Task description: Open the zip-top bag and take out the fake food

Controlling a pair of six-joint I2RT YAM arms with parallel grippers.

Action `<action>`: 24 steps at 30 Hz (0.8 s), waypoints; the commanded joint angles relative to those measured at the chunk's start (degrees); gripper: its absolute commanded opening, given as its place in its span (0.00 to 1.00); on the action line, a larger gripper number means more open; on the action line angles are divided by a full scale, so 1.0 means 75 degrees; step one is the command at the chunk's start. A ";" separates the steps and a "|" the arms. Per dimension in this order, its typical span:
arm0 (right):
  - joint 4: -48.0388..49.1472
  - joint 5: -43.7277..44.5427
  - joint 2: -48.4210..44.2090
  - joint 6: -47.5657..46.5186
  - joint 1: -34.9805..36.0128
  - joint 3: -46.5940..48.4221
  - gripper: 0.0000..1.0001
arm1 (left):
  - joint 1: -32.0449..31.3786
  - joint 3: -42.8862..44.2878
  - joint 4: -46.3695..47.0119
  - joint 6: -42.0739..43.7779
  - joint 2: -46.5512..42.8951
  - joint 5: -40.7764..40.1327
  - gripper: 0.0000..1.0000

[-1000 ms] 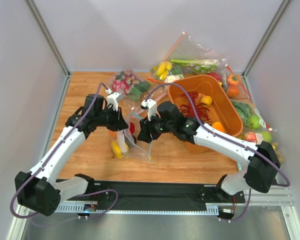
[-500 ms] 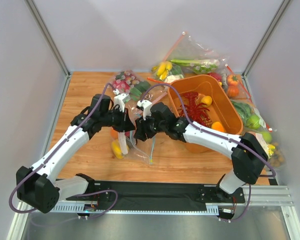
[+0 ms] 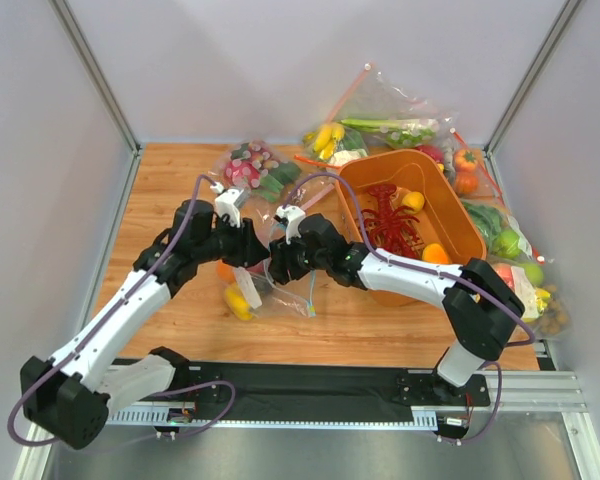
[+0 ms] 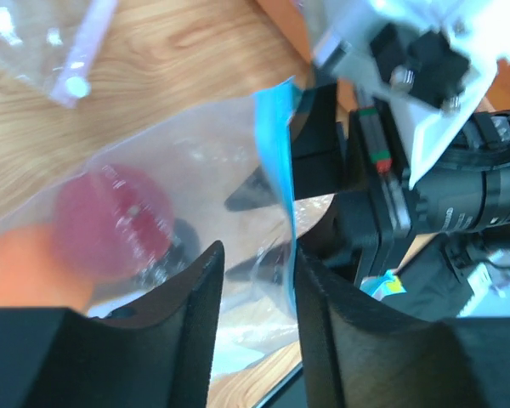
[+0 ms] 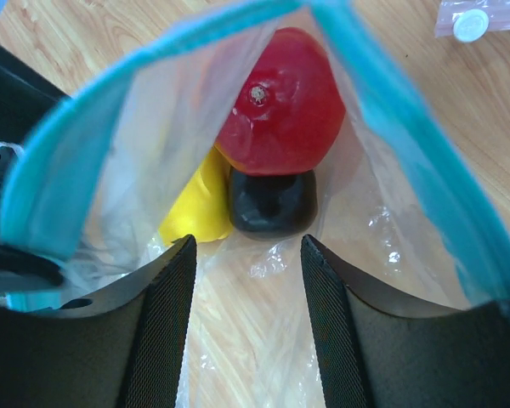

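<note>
Four glossy fruits (image 5: 276,102) sit in crinkly clear bag (image 5: 361,229).

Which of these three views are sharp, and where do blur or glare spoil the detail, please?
Top external view: evenly lit, sharp, soft shadows. Left wrist view: the red fruit looks hazy through the zip-top bag; the white part top right is blurred. Right wrist view: the fake food is crisp, with small glints; the near teal zip strip is soft.

An orange tub (image 3: 460,215) holds a red lobster (image 3: 388,222); bagged toy vegetables (image 3: 258,168) lie behind it.
</note>
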 commanded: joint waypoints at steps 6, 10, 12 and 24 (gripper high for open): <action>0.0642 0.0175 0.0095 0.0164 0.0002 -0.0076 0.54 | -0.0046 -0.1191 0.0158 -0.1555 -0.2075 -0.3302 0.68; 0.0630 0.0128 0.0118 0.0176 0.0002 -0.0052 0.55 | -0.0034 -0.1765 -0.0334 -0.2200 -0.2334 -0.4101 0.73; 0.0607 0.0104 0.0118 0.0164 0.0002 -0.0029 0.55 | -0.0034 -0.1953 -0.0406 -0.2538 -0.2322 -0.4207 0.73; 0.0595 -0.0153 0.0200 0.0235 0.0002 0.0076 0.56 | 0.0036 -0.3569 0.0717 -0.3407 -0.2346 -0.3856 0.77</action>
